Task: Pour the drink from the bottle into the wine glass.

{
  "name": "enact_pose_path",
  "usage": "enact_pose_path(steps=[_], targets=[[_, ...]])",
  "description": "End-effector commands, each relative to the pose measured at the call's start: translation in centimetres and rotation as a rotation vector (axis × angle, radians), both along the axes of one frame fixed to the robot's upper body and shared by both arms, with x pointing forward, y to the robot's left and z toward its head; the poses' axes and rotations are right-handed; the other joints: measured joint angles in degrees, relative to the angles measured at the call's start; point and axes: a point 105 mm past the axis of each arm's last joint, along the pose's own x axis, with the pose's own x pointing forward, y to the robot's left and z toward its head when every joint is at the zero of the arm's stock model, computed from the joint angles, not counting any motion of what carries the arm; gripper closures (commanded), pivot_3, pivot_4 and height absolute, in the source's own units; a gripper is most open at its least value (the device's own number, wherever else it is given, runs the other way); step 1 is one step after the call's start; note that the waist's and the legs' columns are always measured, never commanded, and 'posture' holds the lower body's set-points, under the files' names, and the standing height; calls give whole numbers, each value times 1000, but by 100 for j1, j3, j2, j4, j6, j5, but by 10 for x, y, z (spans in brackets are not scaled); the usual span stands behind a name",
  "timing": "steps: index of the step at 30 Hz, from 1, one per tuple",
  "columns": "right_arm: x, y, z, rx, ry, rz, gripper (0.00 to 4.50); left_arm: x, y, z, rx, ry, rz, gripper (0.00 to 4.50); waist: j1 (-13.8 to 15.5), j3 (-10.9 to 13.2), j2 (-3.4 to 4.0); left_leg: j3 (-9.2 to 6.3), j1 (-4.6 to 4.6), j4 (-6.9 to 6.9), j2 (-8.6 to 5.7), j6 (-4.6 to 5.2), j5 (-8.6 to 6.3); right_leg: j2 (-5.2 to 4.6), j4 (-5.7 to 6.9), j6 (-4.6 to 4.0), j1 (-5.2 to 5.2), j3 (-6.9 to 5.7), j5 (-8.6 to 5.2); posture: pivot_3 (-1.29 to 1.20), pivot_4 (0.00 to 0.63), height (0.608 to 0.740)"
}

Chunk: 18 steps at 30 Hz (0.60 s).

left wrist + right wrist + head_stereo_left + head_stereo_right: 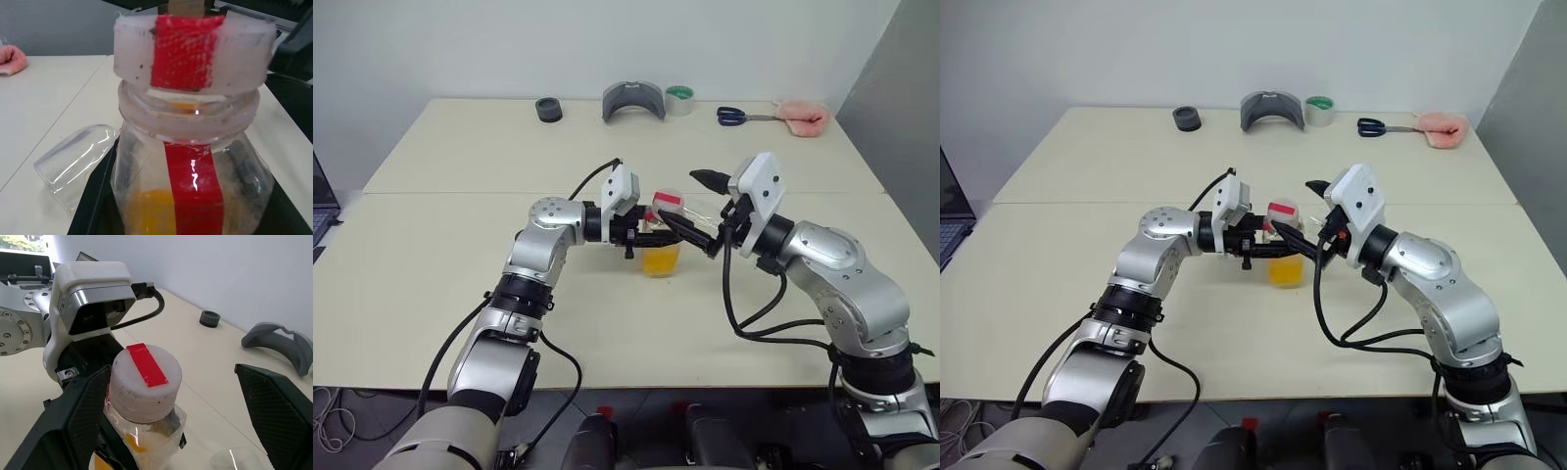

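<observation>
- Since the cap has to come off before any pouring, the left gripper [641, 233] stays out of it and just clamps the small clear plastic bottle [662, 240] mid-table.
- White ribbed cap [144, 382] with a red tape strip sits between the right gripper's [166, 416] wide-spread, mesh-textured fingers.
- Orange drink [661, 260] sits low in the bottle.
- Clear wine glass [76, 164] lies tipped over just beside it.

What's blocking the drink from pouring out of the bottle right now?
The cap is on the bottle, closing its mouth. The left gripper is shut on the bottle, and the right gripper stands open around the cap.
</observation>
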Motion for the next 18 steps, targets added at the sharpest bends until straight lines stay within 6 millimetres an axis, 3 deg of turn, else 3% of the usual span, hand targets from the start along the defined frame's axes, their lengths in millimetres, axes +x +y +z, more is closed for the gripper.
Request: enact_pose_path(steps=[1, 18], targets=[[1, -14, 13, 20, -50, -54, 205, -2, 0, 15, -29, -52, -17, 2739, 0, 0, 0, 0, 0, 0, 0, 0, 0, 0, 0, 0, 0, 0, 0, 0, 150, 740], [-4, -10, 12, 14, -46, -21, 205, -1, 0, 15, -30, -54, -12, 2739, 0, 0, 0, 0, 0, 0, 0, 0, 0, 0, 0, 0, 0, 0, 0, 0, 150, 740]])
